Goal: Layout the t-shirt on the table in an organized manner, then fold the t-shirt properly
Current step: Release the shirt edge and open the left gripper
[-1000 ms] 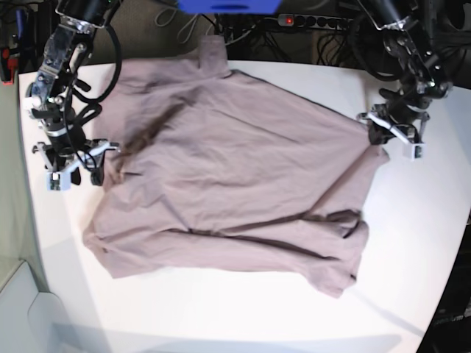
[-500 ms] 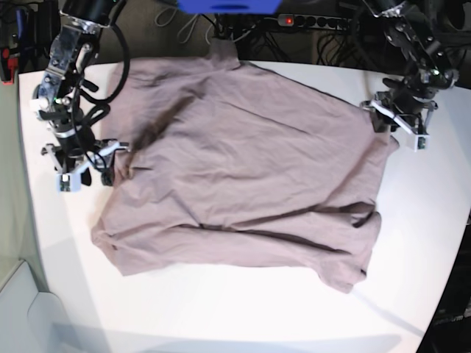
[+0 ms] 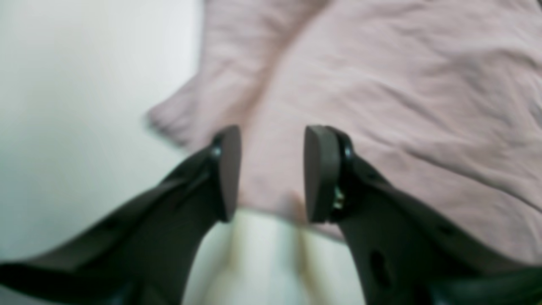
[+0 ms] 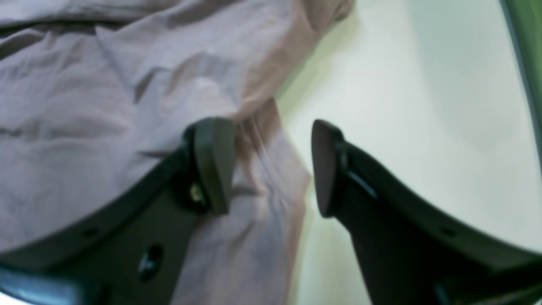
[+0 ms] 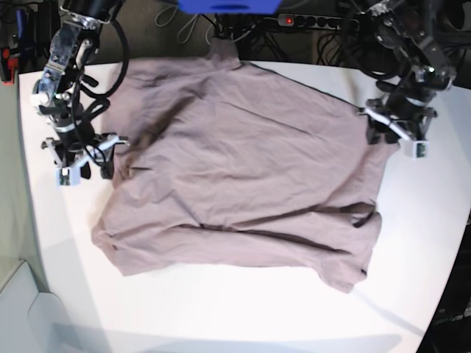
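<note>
Jaws of left gripper [image 3: 271, 173] parted and emptied since a second earlier, right gripper [image 4: 271, 167] spread around fabric edge unpinched, t-shirt [image 5: 243, 162] dragged toward 3 o'clock, spread on table [image 5: 412, 243], sleeve at 5 o'clock crumpled; layout unfinished.

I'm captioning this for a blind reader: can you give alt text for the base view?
A mauve-brown t-shirt lies spread, wrinkled, across a white table, one edge reaching the table's far edge. The right gripper sits at the shirt's left edge in this view and the left gripper at its right edge, both open. Cables and a power strip lie beyond the table.
</note>
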`<state>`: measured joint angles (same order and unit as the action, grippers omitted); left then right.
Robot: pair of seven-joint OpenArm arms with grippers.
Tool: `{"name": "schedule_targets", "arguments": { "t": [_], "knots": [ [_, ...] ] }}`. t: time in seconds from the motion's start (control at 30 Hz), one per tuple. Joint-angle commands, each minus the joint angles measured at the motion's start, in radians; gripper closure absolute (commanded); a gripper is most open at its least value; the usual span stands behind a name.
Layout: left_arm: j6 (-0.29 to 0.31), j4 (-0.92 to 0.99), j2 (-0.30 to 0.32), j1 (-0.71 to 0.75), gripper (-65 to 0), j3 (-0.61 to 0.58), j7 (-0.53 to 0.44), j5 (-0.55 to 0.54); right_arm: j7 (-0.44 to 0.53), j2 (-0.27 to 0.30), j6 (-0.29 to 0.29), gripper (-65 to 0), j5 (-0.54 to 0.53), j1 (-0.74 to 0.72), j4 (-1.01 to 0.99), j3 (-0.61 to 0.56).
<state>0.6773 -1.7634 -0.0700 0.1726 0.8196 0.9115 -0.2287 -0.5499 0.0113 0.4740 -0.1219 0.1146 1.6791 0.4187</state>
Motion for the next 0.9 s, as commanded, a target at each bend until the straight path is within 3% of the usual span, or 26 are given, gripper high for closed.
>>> {"name": "schedule_targets", "arguments": {
  "t": [0.0,0.3,0.53,0.87],
  "knots": [
    [0.003,-0.023,0.012,-0.002,-24.3,0.031,-0.018,-0.013,0.029,0.008,-0.001,-30.2,-0.012,-0.013,0.023,0.003],
    [0.005,0.009,0.108,-0.011,-28.6,0.186,0.028,-0.015,0.029,0.008,-0.001,-30.2,-0.012,-0.010,0.022,0.003],
    [0.006,0.187,0.169,-0.098,-28.8,0.192,0.027,-0.015,0.031,-0.010,0.001,-30.2,-0.012,-0.011,0.022,0.003],
    [0.006,0.224,0.174,-0.180,-28.8,0.185,0.027,-0.015,0.031,-0.007,0.001,-30.2,-0.012,-0.011,0.016,0.001]
  ]
}}
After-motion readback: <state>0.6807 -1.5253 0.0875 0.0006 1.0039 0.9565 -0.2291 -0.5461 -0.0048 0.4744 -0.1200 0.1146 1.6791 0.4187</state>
